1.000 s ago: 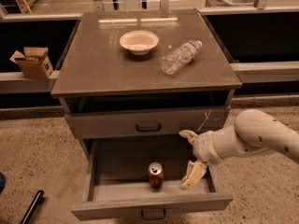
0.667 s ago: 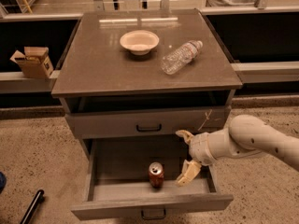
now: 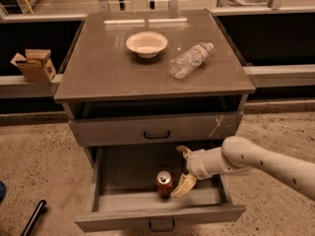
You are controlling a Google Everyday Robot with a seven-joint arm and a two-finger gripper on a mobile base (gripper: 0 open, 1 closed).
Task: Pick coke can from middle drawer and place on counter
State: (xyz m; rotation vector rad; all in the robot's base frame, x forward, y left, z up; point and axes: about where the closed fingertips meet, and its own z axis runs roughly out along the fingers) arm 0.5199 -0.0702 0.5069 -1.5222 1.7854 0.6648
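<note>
The coke can [image 3: 164, 183] stands upright in the open middle drawer [image 3: 160, 218], near its front and a little right of centre. My gripper [image 3: 181, 169] is inside the drawer just right of the can, fingers open. One finger [image 3: 183, 151] sits farther back and the other [image 3: 184, 186] is right beside the can. The arm [image 3: 266, 162] reaches in from the right. The counter [image 3: 108, 68] is the grey-brown top of the cabinet above.
A white bowl [image 3: 146, 43] and a clear plastic bottle [image 3: 191, 59] lying on its side are on the counter. The drawer front with a white scratch [image 3: 219, 126] is shut above the open drawer. A cardboard box [image 3: 34, 64] sits on the left ledge.
My gripper has moved left inside the drawer, closer to the can. The can has not moved.
</note>
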